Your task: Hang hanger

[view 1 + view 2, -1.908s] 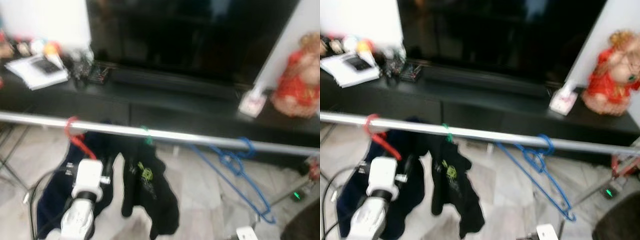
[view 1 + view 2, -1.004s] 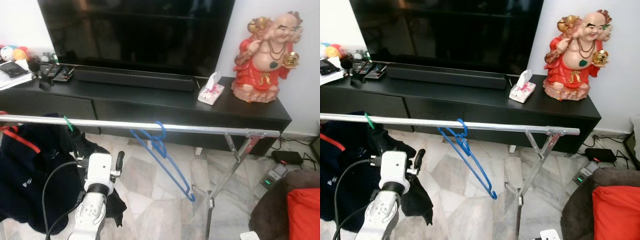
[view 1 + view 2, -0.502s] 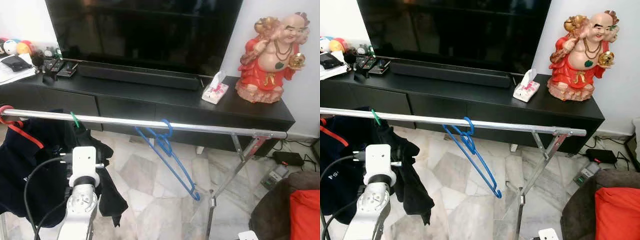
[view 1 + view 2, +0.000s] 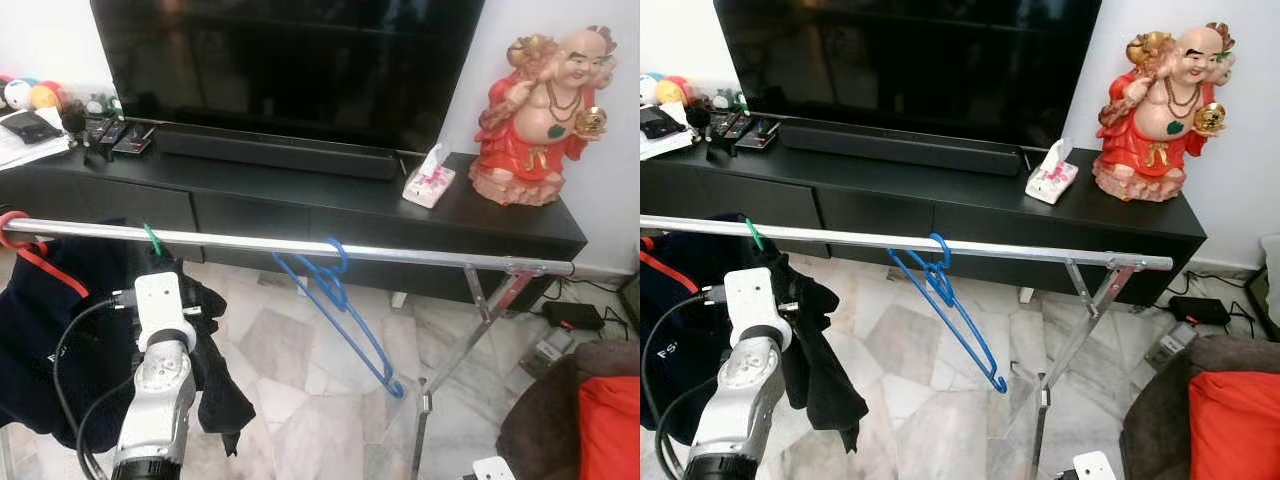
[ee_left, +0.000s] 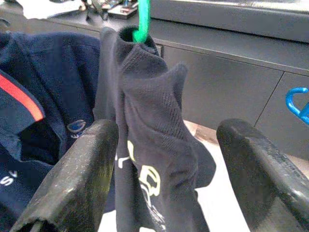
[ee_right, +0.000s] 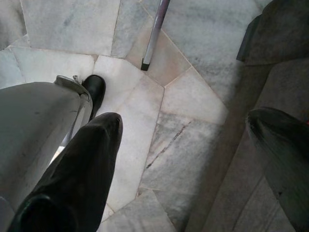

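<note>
1. Left end effector (image 5: 164, 159): fingers spread apart, empty, raised facing the dark garment (image 5: 154, 145) on its green hanger (image 5: 141, 19).
2. Green hanger: hooked on the rail (image 4: 260, 243), directly ahead of the left end effector, garment hanging downward.
3. Blue hanger (image 4: 340, 310): bare, on the same rail, further toward the robot's right.
4. Right end effector (image 6: 183, 159): fingers apart, idle, pointing at the floor (image 6: 183, 111); the left arm is nearer.
</note>
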{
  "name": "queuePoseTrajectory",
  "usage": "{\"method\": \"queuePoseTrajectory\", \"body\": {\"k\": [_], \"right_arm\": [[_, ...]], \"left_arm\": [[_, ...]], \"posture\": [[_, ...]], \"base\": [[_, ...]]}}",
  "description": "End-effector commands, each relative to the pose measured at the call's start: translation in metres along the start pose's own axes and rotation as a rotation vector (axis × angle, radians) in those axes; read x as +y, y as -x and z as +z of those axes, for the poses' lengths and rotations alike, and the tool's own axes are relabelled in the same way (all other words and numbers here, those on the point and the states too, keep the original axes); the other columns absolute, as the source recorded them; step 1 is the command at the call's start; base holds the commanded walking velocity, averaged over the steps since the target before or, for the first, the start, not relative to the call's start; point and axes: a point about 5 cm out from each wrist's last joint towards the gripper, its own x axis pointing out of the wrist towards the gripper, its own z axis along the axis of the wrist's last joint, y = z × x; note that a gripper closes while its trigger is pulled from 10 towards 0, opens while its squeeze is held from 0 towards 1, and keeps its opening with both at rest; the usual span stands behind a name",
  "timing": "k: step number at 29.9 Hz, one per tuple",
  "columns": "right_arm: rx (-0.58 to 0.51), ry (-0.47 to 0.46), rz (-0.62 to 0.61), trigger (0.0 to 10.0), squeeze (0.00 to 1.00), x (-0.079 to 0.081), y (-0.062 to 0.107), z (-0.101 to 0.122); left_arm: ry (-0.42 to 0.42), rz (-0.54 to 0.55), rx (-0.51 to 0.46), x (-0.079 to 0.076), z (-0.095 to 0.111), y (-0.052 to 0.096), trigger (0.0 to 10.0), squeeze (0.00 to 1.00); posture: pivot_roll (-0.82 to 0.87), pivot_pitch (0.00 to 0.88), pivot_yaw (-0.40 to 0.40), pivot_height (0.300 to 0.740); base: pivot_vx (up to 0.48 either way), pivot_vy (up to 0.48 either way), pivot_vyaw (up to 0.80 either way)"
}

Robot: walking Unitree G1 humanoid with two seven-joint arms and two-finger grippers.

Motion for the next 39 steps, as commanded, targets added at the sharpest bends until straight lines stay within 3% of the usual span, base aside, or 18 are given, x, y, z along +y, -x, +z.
{"method": "queuePoseTrajectory", "body": {"k": [1, 2, 3, 4, 7, 8, 9, 17, 24, 25, 26, 27, 28, 29, 39], "right_arm": [[-0.009, 0.005, -0.005, 10.0, 0.0, -0.003, 0.0, 0.004], [-0.011, 0.004, -0.006, 10.0, 0.0, -0.003, 0.0, 0.005], [-0.011, 0.004, -0.006, 10.0, 0.0, -0.003, 0.0, 0.005], [-0.012, 0.003, -0.006, 10.0, 0.0, -0.004, 0.0, 0.005], [-0.015, 0.001, -0.006, 10.0, 0.0, -0.004, 0.0, 0.006], [-0.015, 0.001, -0.006, 10.0, 0.0, -0.004, 0.0, 0.007], [-0.016, 0.002, -0.006, 10.0, 0.0, -0.005, 0.0, 0.007], [-0.02, 0.003, -0.01, 10.0, 0.0, -0.007, 0.001, 0.008], [-0.02, 0.001, -0.013, 10.0, 0.0, -0.008, 0.001, 0.008], [-0.019, 0.001, -0.012, 10.0, 0.0, -0.008, 0.001, 0.007], [-0.019, 0.001, -0.012, 10.0, 0.0, -0.008, 0.001, 0.006], [-0.018, 0.001, -0.011, 10.0, 0.0, -0.008, 0.001, 0.006], [-0.018, 0.002, -0.011, 10.0, 0.0, -0.008, 0.001, 0.006], [-0.018, 0.002, -0.01, 10.0, 0.0, -0.008, 0.001, 0.005], [-0.021, 0.004, -0.001, 10.0, 0.0, -0.006, 0.001, 0.003]], "left_arm": [[0.022, -0.002, 0.014, 0.0, 0.001, -0.005, 10.0, 0.34], [0.042, -0.01, 0.022, -0.002, 0.001, -0.008, 10.0, 0.65], [0.042, -0.01, 0.022, -0.002, 0.001, -0.008, 10.0, 0.65], [0.029, -0.016, 0.018, -0.003, 0.002, -0.01, 10.0, 1.0], [0.009, -0.012, 0.036, -0.006, 0.001, -0.014, 10.0, 1.0], [-0.003, -0.018, 0.039, -0.008, 0.001, -0.015, 10.0, 0.71], [-0.01, -0.023, 0.046, -0.01, 0.0, -0.017, 10.0, 0.0], [0.018, -0.081, 0.091, -0.026, -0.004, -0.027, 10.0, 0.0], [0.01, -0.031, 0.089, -0.025, -0.001, -0.034, 10.0, 0.0], [0.013, -0.026, 0.081, -0.025, 0.0, -0.034, 8.6, 0.0], [0.014, -0.023, 0.076, -0.024, 0.0, -0.035, 5.4, 0.0], [0.012, -0.023, 0.071, -0.024, 0.001, -0.036, 4.0, 0.0], [0.01, -0.022, 0.067, -0.025, 0.001, -0.036, 1.0, 0.0], [0.011, -0.021, 0.067, -0.025, 0.001, -0.037, 0.0, 0.0], [-0.007, -0.013, 0.066, -0.026, -0.002, -0.037, 0.0, 0.0]], "posture": [[0.07, 0.0, -0.1, 0.74], [0.06, 0.0, -0.1, 0.74], [0.06, 0.0, -0.1, 0.74], [0.06, 0.0, -0.1, 0.74], [0.06, 0.0, -0.102, 0.74], [0.06, 0.0, -0.102, 0.74], [0.06, 0.0, -0.102, 0.74], [0.05, 0.0, -0.106, 0.74], [0.05, 0.0, -0.105, 0.74], [0.05, 0.0, -0.105, 0.74], [0.05, 0.0, -0.105, 0.74], [0.04, 0.0, -0.106, 0.74], [0.04, 0.0, -0.107, 0.74], [0.04, 0.0, -0.107, 0.74], [0.04, 0.0, -0.106, 0.74]], "base": [[0.0, 0.0, 0.0], [0.0, 0.0, 0.0], [0.0, 0.0, 0.0], [0.0, 0.0, 0.0], [0.0, 0.0, 0.0], [0.0, 0.0, 0.0], [0.0, 0.0, 0.0], [0.0, 0.0, 0.0], [0.0, 0.0, 0.0], [0.0, 0.0, 0.0], [0.0, 0.0, 0.0], [0.0, 0.0, 0.0], [0.0, 0.0, 0.0], [0.0, 0.0, 0.0], [0.0, 0.0, 0.0]]}}
